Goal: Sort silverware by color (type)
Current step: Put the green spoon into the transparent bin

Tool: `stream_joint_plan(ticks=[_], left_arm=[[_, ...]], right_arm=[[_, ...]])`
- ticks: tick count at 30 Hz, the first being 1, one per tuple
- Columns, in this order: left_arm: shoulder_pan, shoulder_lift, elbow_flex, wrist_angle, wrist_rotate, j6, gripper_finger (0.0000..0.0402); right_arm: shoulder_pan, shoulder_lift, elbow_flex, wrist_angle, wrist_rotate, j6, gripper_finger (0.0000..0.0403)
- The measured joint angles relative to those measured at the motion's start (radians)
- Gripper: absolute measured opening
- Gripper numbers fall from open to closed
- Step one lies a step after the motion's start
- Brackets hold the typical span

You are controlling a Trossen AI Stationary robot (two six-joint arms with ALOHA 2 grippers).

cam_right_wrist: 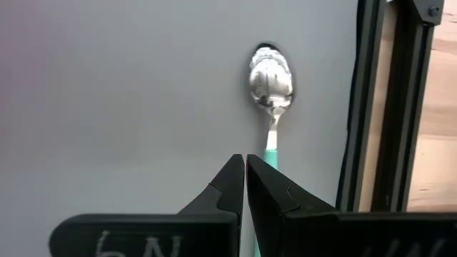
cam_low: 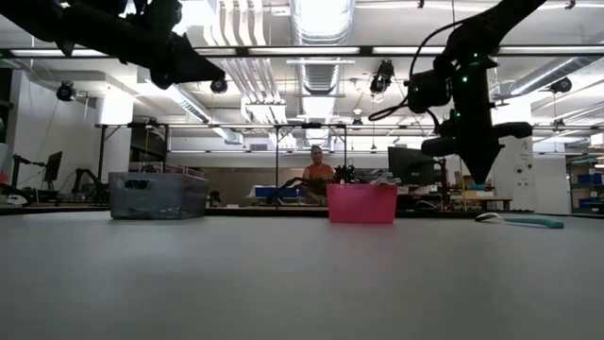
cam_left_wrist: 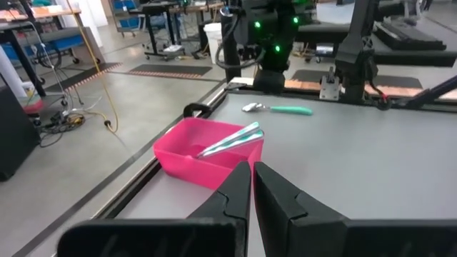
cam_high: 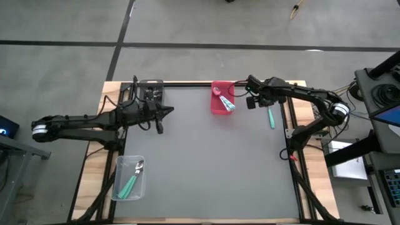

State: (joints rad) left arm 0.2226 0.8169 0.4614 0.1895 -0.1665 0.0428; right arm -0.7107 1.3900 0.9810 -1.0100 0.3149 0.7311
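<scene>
I am looking down the right wrist view first: the right gripper (cam_right_wrist: 245,165) is hovering with its fingers pressed together and nothing between them, directly above the teal handle of a loose spoon (cam_right_wrist: 270,86) that is lying flat on the grey table (cam_high: 206,169), close to the right-hand rail. In the high view that same spoon (cam_high: 271,117) is sitting just beside the right gripper (cam_high: 253,102), apart from the red bin (cam_high: 217,107), which is already holding a couple of teal-handled spoons (cam_high: 227,104) leaning on its rim. I am judging this spoon to be light, stiff and thin, with a polished bowl that will be slippery; the plastic handle is offering the better hold, taken across its width near the middle, once the fingers spread. Lying so flat, it may skid if I come down off-centre. Nearer the front left, the clear bin (cam_high: 129,194) is holding more teal spoons (cam_high: 131,181). Farther back, the left gripper (cam_high: 169,112) is waiting above the table, clenched and empty, near the black mount on the far-left rail. Beyond the table a person (cam_low: 317,170) is sitting in the room.
</scene>
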Motion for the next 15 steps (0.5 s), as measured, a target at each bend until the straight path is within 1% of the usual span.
stream_joint_plan(ticks=[4, 12, 15], left_arm=[[0.000, 0.000, 0.000, -0.026, 0.000, 0.000, 0.0001], [0.000, 0.000, 0.000, -0.032, 0.000, 0.000, 0.0001], [0.000, 0.000, 0.000, -0.034, 0.000, 0.000, 0.0001]], right_arm=[[-0.043, 0.016, 0.000, 0.003, -0.007, -0.026, 0.0026], [-0.086, 0.042, 0.000, 0.005, -0.008, -0.049, 0.0104], [-0.084, 0.042, 0.000, 0.004, -0.024, -0.030, 0.0123]])
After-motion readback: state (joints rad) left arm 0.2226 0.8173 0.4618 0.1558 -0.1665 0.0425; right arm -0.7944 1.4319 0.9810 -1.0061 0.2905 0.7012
